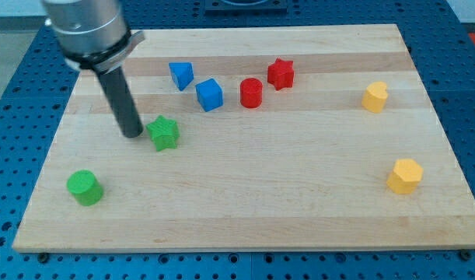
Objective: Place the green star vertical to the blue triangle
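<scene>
The green star (164, 133) lies on the wooden board at the view's left of centre. The blue triangle (181, 75) lies above it, slightly to the right, near the board's top. My tip (133, 134) rests on the board just left of the green star, close to it or touching its left side. The dark rod rises from the tip up to the arm's grey end at the view's top left.
A blue cube (209, 94), a red cylinder (251, 92) and a red star (281, 74) lie right of the blue triangle. A green cylinder (85, 187) lies at bottom left. Two yellow blocks (375, 97) (404, 176) lie at the right. Wooden board (299, 202).
</scene>
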